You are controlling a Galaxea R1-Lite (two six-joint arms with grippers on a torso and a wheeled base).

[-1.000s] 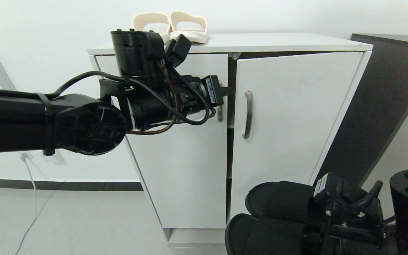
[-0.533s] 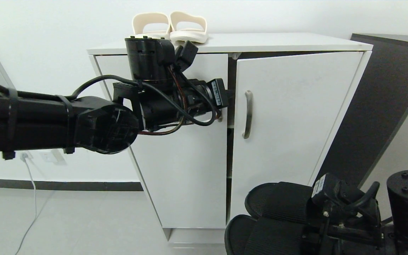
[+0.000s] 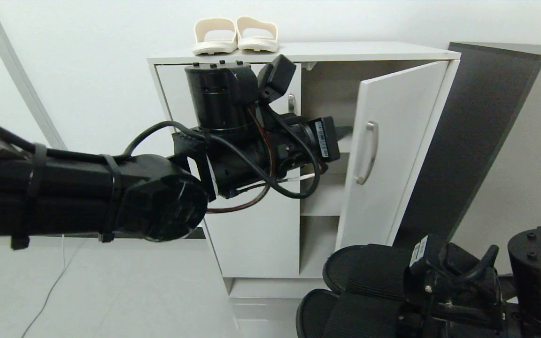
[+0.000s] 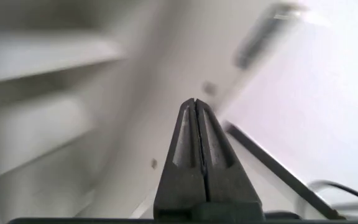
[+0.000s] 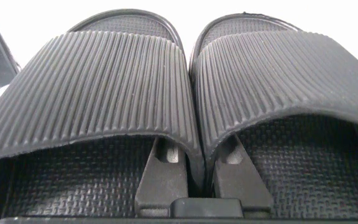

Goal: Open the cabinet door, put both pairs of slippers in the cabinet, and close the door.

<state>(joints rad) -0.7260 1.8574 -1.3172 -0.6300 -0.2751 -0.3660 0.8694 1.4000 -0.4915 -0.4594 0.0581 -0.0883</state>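
A white two-door cabinet (image 3: 251, 234) is shown with its right door (image 3: 392, 155) swung open. Cream open-toed slippers (image 3: 235, 35) are set at its top's back edge. Black ribbed rubber slippers (image 3: 364, 286) are clamped by the right gripper (image 5: 197, 149). The left gripper (image 4: 194, 102) is fully closed, holding nothing.

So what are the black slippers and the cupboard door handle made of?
The black slippers look like soft rubber or foam: matte, with ribbed straps and a bumpy, textured footbed. The door handle looks like brushed metal, silvery grey with a dull shine, though it could be coated plastic.
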